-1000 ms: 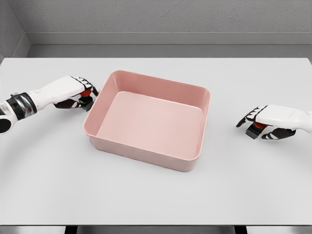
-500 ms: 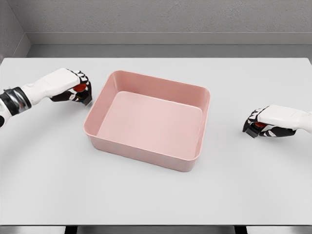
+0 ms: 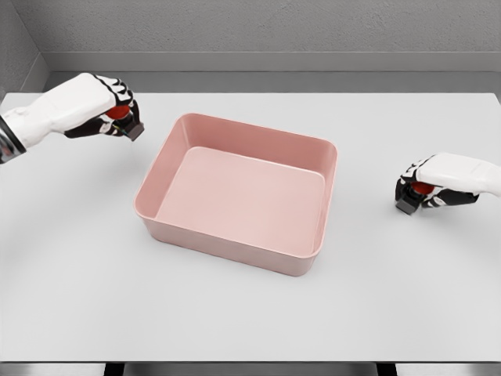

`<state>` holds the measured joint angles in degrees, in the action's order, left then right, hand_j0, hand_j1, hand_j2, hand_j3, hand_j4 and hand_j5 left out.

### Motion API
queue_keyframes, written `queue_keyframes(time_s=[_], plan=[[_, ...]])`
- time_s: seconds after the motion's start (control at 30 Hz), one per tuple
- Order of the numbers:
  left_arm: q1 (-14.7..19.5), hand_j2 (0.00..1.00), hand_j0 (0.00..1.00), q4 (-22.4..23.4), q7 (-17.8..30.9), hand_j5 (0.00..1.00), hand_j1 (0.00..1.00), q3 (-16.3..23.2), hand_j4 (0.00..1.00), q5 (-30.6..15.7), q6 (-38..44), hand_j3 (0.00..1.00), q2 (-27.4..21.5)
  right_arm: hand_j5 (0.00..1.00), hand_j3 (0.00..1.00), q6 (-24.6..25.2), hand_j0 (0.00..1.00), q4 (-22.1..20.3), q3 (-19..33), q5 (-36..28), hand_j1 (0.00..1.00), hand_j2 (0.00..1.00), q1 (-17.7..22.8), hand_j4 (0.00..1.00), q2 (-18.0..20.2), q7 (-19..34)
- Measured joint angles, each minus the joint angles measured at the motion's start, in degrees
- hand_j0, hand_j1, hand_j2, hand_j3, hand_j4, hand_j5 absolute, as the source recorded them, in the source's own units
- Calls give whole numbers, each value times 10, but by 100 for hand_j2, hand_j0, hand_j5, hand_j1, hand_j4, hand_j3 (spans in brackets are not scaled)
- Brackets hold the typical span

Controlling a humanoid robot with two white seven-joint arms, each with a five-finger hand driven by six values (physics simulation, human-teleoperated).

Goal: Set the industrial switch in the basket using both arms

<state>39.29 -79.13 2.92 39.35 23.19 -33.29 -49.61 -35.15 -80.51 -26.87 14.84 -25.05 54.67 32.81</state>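
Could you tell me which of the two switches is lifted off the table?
The switch in the left hand, held left of the basket; the right hand's sits lower.

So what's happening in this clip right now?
A two-armed robot is loading switches into a pink basket in the middle of a white table. The left hand is closed on a red-and-black industrial switch, held up beside the basket's left rim. The right hand is closed on a second switch, low at the table surface to the basket's right. The basket has nothing in it yet.
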Motion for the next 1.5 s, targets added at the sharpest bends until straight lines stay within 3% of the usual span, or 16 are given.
queue_keyframes(time_s=[0.43, 0.53, 0.77, 0.8, 0.9, 1.5], plan=[[-12, 38, 38, -135, 4, 38, 38, -28, 38, -1, -17, 38, -2, 48, 48, 0, 48, -4, 0, -1, 48, 48, -30, 48, -20, -3], [-28, 38, 38, -146, 4, 38, 38, -24, 38, 0, -17, 38, 15, 48, 48, 0, 48, -7, 0, -2, 48, 48, -38, 48, -23, -3], [-22, 38, 38, -142, 6, 38, 38, 11, 38, 10, -18, 38, 85, 48, 48, 0, 48, -20, 1, -4, 48, 48, -54, 48, -25, -5], [-22, 44, 44, -139, 6, 44, 44, 16, 44, 12, -18, 44, 91, 48, 48, 0, 48, -23, 1, -4, 48, 48, -60, 48, -25, -5], [-16, 100, 100, -135, 4, 100, 100, 24, 100, 13, -18, 100, 102, 48, 48, 0, 48, -30, 2, -6, 48, 48, -69, 48, -32, -6], [-11, 100, 100, -132, -1, 100, 100, 24, 100, 10, -17, 100, 100, 48, 48, 0, 48, -84, 1, -29, 48, 48, -109, 48, -38, -7]])
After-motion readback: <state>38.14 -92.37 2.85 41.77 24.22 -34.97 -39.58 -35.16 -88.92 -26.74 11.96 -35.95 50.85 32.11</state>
